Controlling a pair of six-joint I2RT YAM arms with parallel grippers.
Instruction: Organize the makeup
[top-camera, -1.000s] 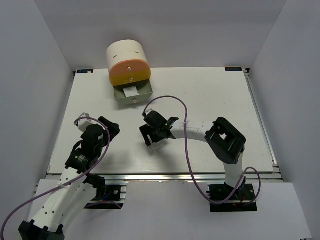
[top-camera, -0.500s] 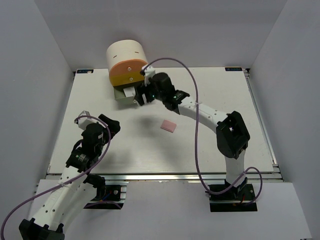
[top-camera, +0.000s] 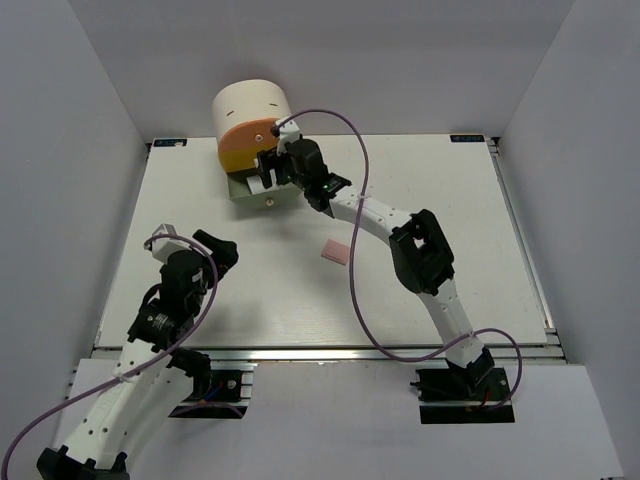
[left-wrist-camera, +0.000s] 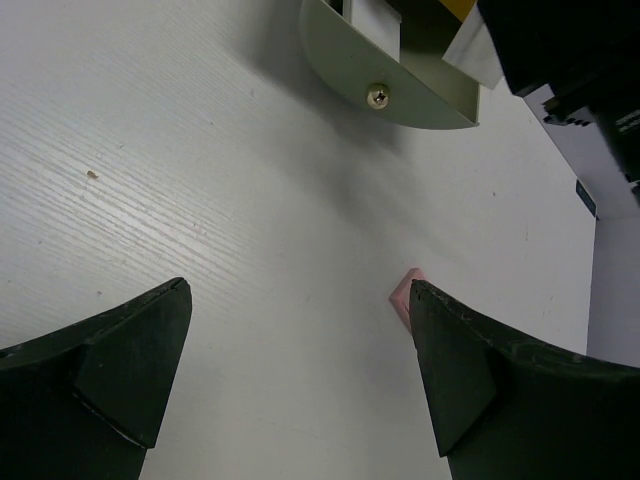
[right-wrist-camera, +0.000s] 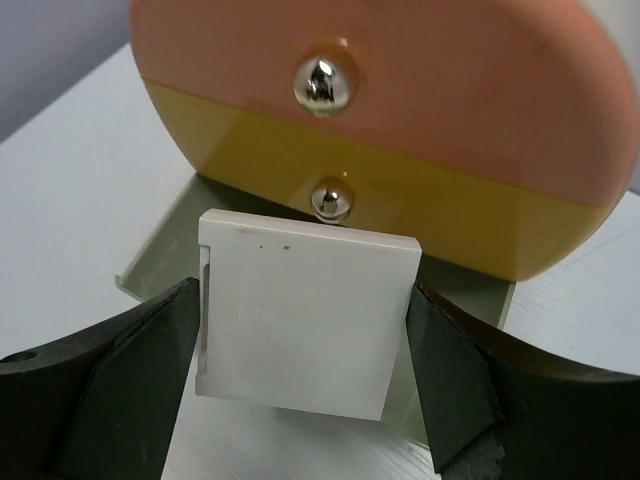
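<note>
My right gripper (right-wrist-camera: 302, 300) is shut on a white square (right-wrist-camera: 305, 315) and holds it edge to edge between both fingers, just above the open grey-green drawer (right-wrist-camera: 160, 255). In the top view the right gripper (top-camera: 268, 168) is at the drawer (top-camera: 266, 198), under the orange and yellow fronts. Another white piece (left-wrist-camera: 375, 12) lies inside the drawer. A pink square (top-camera: 337, 252) lies flat mid-table; its corner shows by my left gripper's right finger (left-wrist-camera: 402, 293). My left gripper (left-wrist-camera: 300, 290) is open and empty, over the table at the left (top-camera: 195, 245). No other makeup is in view.
The big cream cylinder (top-camera: 250, 105) stands at the back left edge, with an orange drawer front (right-wrist-camera: 400, 60) and a yellow one (right-wrist-camera: 450, 200), both shut. The right arm stretches from the near right across the table (top-camera: 450, 200) to it. White walls surround the table.
The right gripper has carried the white square from mid-table back to the open drawer and now sits closer over it. The pink square is left uncovered on the table. The left arm barely moved.
</note>
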